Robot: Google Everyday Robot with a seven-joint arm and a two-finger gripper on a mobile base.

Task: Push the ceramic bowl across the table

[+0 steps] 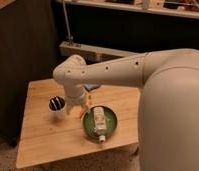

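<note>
Light-wood planks form the small counter [43,142], which stands on a speckled floor with dark panels behind it. Nearest the camera, the robot's bulky white arm [168,100] fills the right side of the frame and reaches left across the counter. Toward the front edge, just right of the frame's centre, sits the ceramic bowl [111,120], green with a darker rim. A white bottle [98,121] lies in it, its cap pointing to the front edge. Just left of the bowl the gripper [75,112] points down at the counter. Its fingers appear to stand apart and hold nothing, the right one close to the bowl's rim. Left of the gripper is a small white cup [57,105] with a dark inside. Farther back, a blue item [92,87] peeks out from behind the arm. Beyond the counter runs a pale ledge [88,50] carrying a thin upright pole [68,22].
</note>
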